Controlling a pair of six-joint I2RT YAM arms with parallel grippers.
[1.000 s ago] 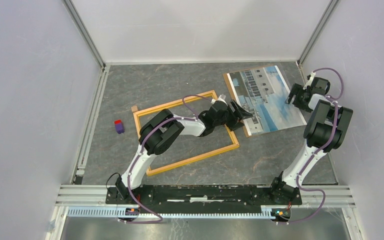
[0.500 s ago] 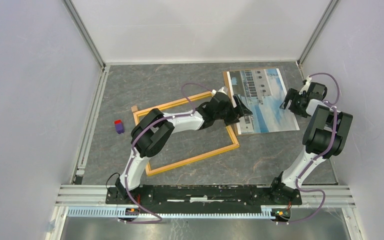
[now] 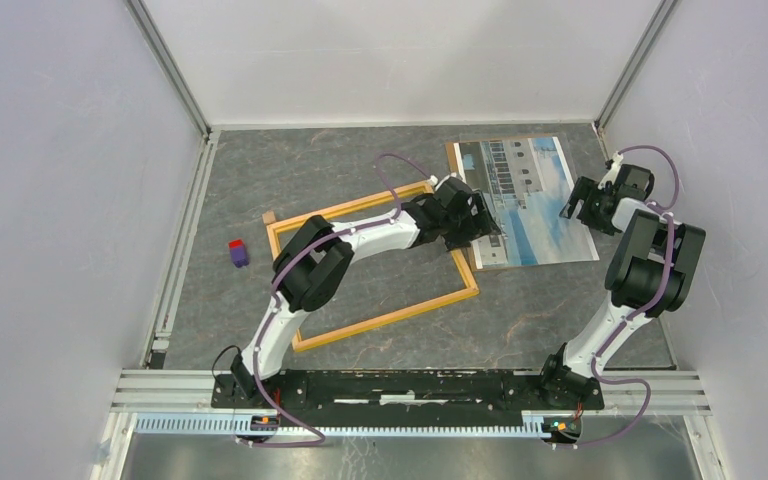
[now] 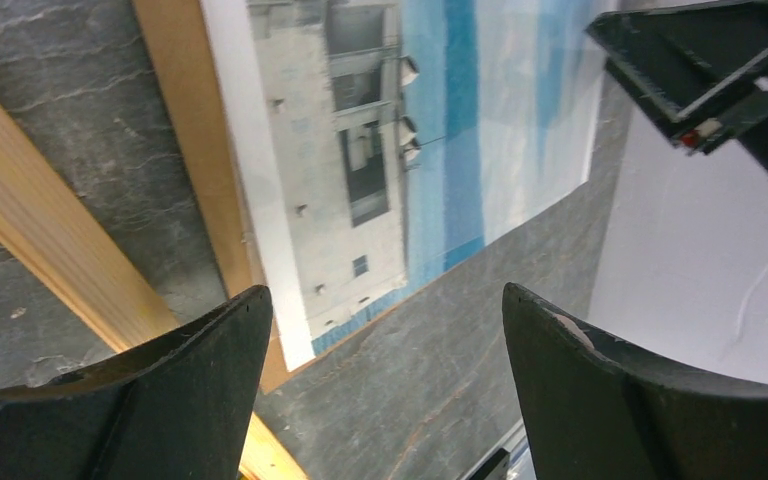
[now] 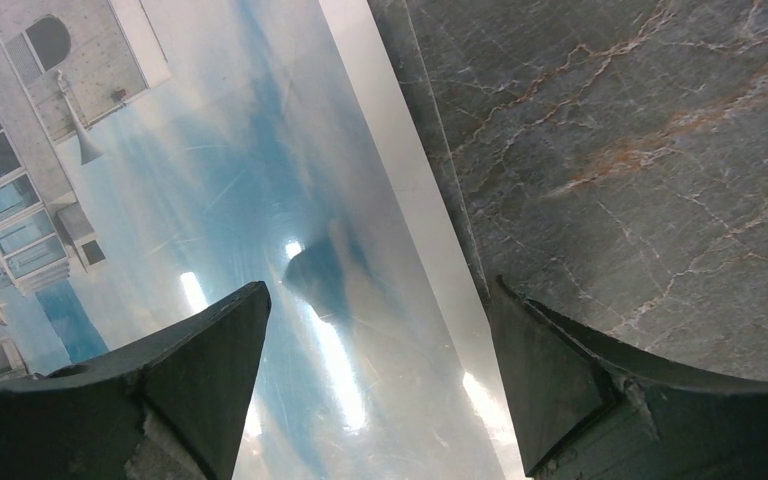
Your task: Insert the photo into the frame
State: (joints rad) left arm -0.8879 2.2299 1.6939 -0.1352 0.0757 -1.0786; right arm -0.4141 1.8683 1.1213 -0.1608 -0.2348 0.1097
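Shows the photo (image 3: 532,200) flat on the grey bench (image 3: 340,165) toward two o'clock, just beside the frame's (image 3: 390,318) three-o'clock rail. Places the left claw (image 3: 480,220) over the photo's nine-o'clock edge, the right claw (image 3: 582,205) at its three-o'clock edge. Shows a small red-and-purple block (image 3: 238,252) at nine o'clock.

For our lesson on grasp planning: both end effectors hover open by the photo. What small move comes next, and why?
Probably close the right end effector on the photo's right edge: the jaws stand open over that edge, and the photo lies outside the frame.
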